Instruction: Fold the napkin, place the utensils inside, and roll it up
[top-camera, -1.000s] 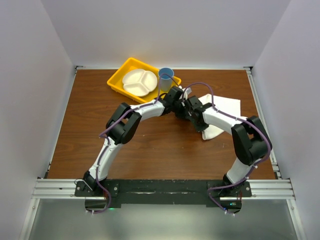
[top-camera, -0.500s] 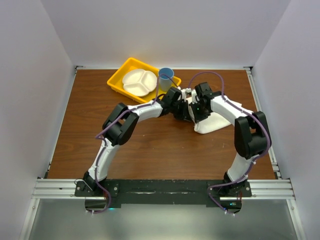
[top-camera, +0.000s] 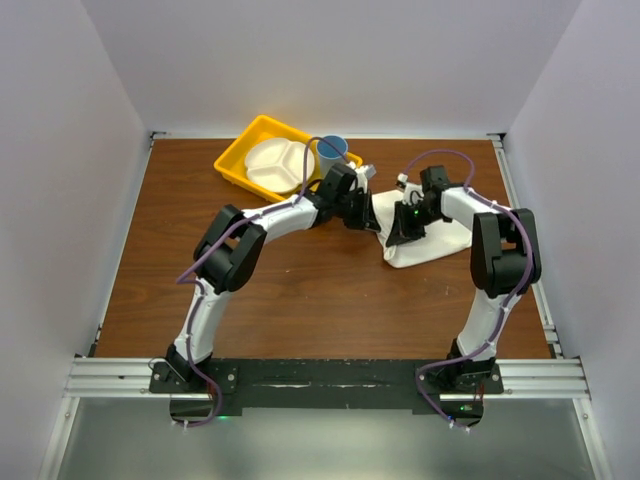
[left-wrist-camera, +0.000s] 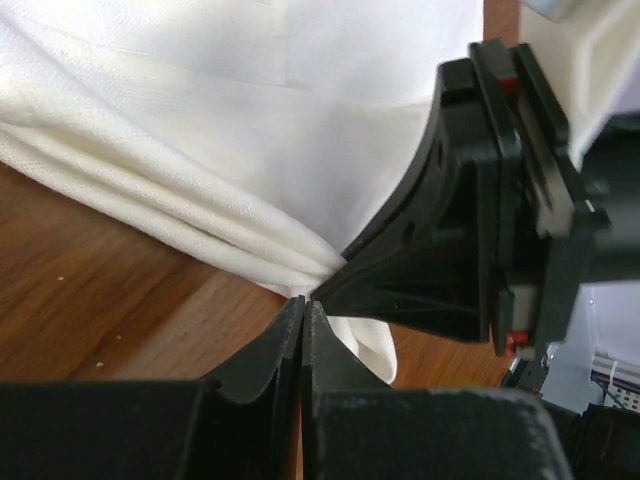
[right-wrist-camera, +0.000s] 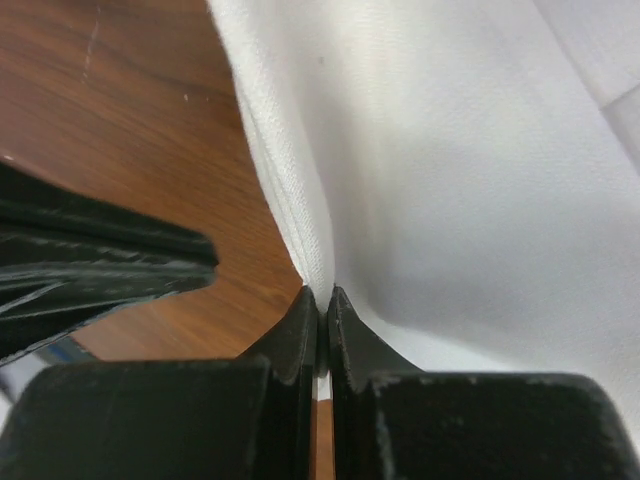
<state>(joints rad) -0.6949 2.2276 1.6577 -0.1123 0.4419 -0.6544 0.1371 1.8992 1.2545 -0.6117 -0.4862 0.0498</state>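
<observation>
The white napkin (top-camera: 435, 243) lies bunched in folds on the right half of the table. My left gripper (top-camera: 376, 224) is at its left edge, shut on nothing, just above the napkin (left-wrist-camera: 250, 215). My right gripper (top-camera: 391, 236) sits tip to tip with it, shut on the cloth's layered edge. In the right wrist view the napkin (right-wrist-camera: 450, 180) runs up from between the fingers. In the left wrist view the right gripper's black body (left-wrist-camera: 470, 220) fills the right side. The utensils are out of view.
A yellow tray (top-camera: 232, 160) holding a white divided plate (top-camera: 277, 165) stands at the back left. A blue cup (top-camera: 332, 150) is just right of it, close behind my left wrist. Bare brown table (top-camera: 300, 290) lies in front.
My right arm has swung back and to the right, and its jaws have closed on the napkin. The cloth has shifted to the left. My left gripper shifted slightly back, still shut.
</observation>
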